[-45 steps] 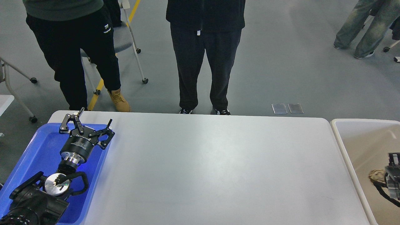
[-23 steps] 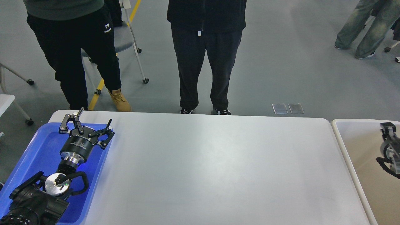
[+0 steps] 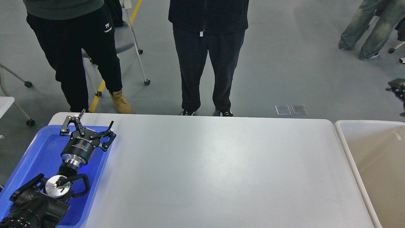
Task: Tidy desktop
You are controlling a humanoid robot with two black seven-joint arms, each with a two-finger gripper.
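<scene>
From the head view, the light grey bench (image 3: 215,171) fills the middle with its top bare, the left tool (image 3: 90,125) hangs fingers spread over the blue tray (image 3: 38,148), and the right tool (image 3: 398,87), cut off at the edge above the beige tub (image 3: 348,148), cannot be read.

The left gripper (image 3: 90,122) hangs over the far end of the tray (image 3: 38,152), which lies on the desktop's (image 3: 215,171) left edge. To the gripper's right the desktop stretches away; past its far right end sits the tub (image 3: 373,158). Above the tub's far rim, at the view's edge, is the right gripper (image 3: 398,87).
</scene>
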